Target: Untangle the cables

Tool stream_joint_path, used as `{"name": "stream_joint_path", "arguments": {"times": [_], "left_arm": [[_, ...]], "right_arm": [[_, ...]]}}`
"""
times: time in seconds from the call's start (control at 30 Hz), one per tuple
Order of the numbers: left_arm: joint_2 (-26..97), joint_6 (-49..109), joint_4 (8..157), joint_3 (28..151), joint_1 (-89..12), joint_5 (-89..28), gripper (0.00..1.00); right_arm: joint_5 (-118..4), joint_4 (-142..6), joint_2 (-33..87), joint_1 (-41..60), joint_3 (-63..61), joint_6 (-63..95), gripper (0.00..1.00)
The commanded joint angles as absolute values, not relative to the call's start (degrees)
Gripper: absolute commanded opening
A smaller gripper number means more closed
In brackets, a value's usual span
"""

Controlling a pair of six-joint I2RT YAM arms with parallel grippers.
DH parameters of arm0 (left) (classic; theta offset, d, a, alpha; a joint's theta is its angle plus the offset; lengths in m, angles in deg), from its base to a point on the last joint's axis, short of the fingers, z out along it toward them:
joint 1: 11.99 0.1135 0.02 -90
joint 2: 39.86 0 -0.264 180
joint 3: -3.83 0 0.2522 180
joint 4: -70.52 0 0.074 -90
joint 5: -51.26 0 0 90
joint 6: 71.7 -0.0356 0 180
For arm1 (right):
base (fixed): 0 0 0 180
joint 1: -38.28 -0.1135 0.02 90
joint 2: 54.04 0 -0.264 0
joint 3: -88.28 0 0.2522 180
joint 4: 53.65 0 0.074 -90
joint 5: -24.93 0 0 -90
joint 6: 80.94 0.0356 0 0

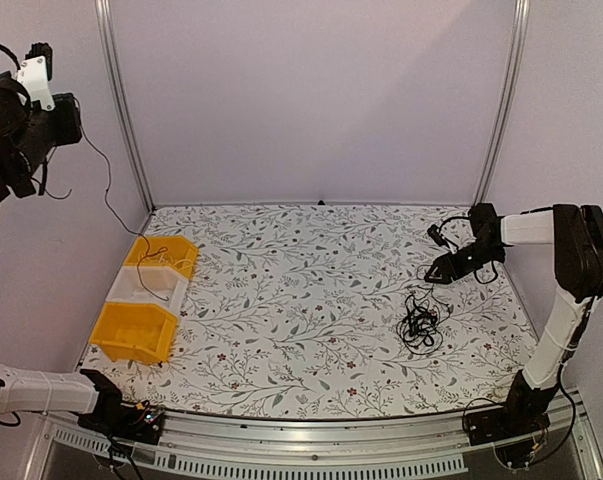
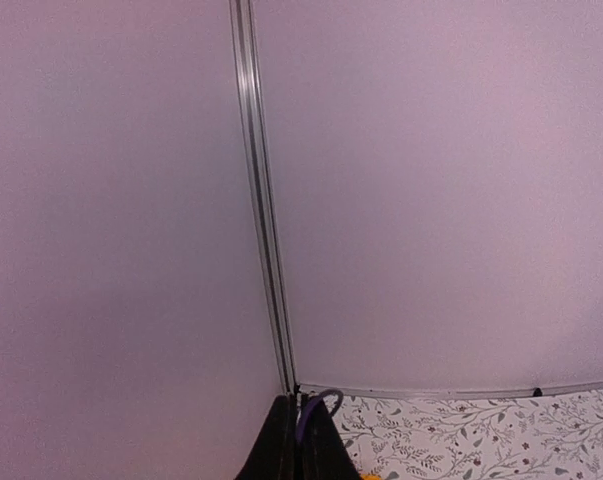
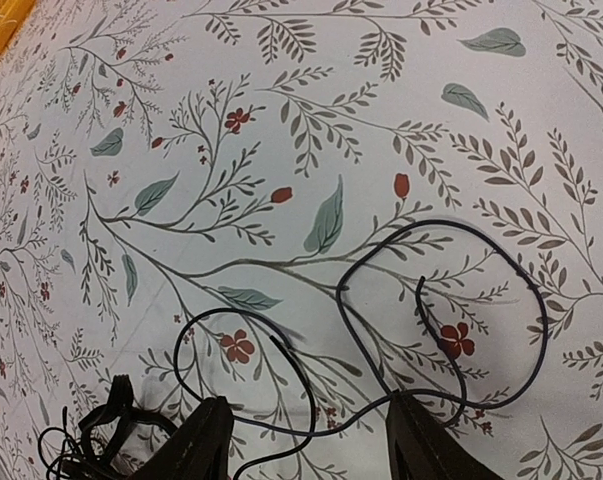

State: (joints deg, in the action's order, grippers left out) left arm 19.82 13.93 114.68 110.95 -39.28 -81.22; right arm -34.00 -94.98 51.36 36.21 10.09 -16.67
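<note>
Black cables (image 1: 419, 325) lie bunched on the table (image 1: 281, 300), just on the near side of the right gripper (image 3: 311, 420).
Its jaws stand open astride one loose strand. The left gripper (image 2: 299, 445), closed, hangs far off.

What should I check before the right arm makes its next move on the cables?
1. Right gripper open: ok.
2. Strand running between its fingers: ok, in the right wrist view.
3. Bundle pulled apart: not ok, it is a knotted heap on the table.
4. Left gripper shut and raised away from the bundle: ok.
5. Hanging wire running from near the left gripper down to the bins, actually gripped: cannot tell.
</note>
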Motion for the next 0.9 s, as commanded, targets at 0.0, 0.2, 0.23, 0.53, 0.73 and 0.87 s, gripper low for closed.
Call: {"name": "stream_joint_path", "arguments": {"times": [0.0,0.2,0.23,0.53,0.73,0.87], "left_arm": [[18.88,15.23,118.71,112.97,-38.65,-80.81,0.0],[15.54,18.79,121.87,108.76,-38.67,-83.08,0.0],[14.5,19.65,121.63,107.85,-38.63,-83.19,0.0],[11.82,20.78,123.8,98.09,-38.62,-85.62,0.0],[14.62,19.53,121.4,91.79,-37.72,-85.97,0.0],[17.08,19.47,120.16,88.54,-35.63,-83.91,0.0]], "right_arm": [[-32.77,-95.71,52.28,36.52,10.09,-17.34,0.57],[-32.31,-95.95,52.98,36.52,9.84,-17.18,0.57],[-32.17,-95.97,53.13,36.52,9.9,-17.21,0.57],[-31.5,-96.28,53.71,36.52,9.59,-17.04,0.57],[-31.41,-96.5,53.57,36.52,9.75,-17.21,0.57],[-31.32,-96.58,53.53,36.52,9.87,-17.35,0.57]]}}
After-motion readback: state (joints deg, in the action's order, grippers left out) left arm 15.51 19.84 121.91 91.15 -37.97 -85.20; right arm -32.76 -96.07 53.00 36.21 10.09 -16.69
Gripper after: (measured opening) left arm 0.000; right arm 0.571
